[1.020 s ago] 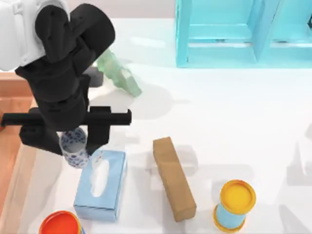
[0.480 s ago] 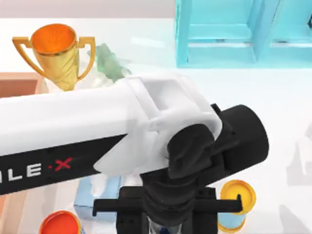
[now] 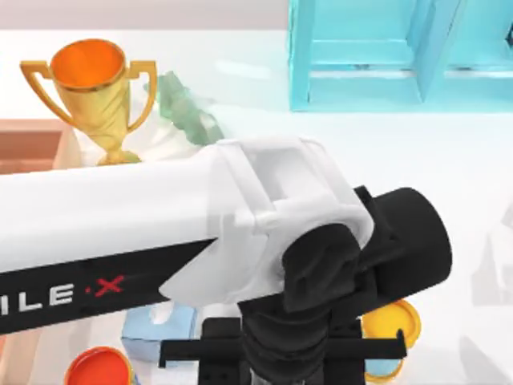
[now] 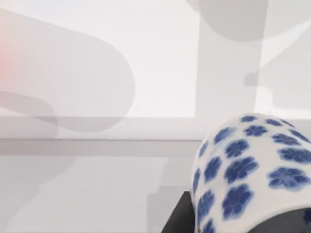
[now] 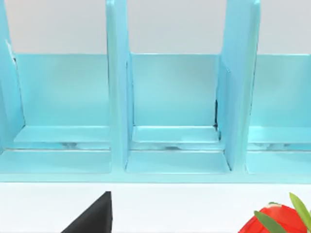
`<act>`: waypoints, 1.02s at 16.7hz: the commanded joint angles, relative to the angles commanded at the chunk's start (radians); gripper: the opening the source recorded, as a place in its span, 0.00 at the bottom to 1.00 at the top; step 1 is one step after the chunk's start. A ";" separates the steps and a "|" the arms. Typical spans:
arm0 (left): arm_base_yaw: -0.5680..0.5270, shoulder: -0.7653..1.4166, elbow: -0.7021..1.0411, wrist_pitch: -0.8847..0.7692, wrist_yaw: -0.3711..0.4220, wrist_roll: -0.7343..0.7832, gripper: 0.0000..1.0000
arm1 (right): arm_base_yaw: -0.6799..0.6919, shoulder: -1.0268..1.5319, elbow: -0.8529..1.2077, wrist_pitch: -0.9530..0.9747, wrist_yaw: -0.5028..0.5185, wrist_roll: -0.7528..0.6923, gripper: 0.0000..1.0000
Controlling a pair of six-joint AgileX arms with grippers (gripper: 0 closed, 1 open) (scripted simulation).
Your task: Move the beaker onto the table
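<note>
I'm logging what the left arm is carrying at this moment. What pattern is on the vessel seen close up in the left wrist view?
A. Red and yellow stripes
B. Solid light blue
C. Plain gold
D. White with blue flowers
D: the beaker is whitish and covered with blue flower prints, seen above the white table in the left wrist view.

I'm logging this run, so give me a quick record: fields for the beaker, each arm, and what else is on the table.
beaker: white with blue flowers, held by the left gripper over the table
left gripper position: between tissue box and yellow-topped cylinder
right arm: parked, facing blue shelf
others: gold trophy, red-topped cylinder, wooden tray
</note>
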 joint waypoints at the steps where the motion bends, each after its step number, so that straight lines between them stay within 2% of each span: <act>1: 0.004 0.004 -0.019 0.022 0.000 -0.003 0.00 | 0.000 0.000 0.000 0.000 0.000 0.000 1.00; 7: -0.001 0.040 -0.175 0.220 0.000 0.008 0.00 | 0.000 0.000 0.000 0.000 0.000 0.000 1.00; 12: -0.002 0.044 -0.194 0.240 -0.001 0.009 0.00 | 0.000 0.000 0.000 0.000 0.000 0.000 1.00; 17: -0.002 0.044 -0.194 0.240 -0.001 0.009 0.38 | 0.000 0.000 0.000 0.000 0.000 0.000 1.00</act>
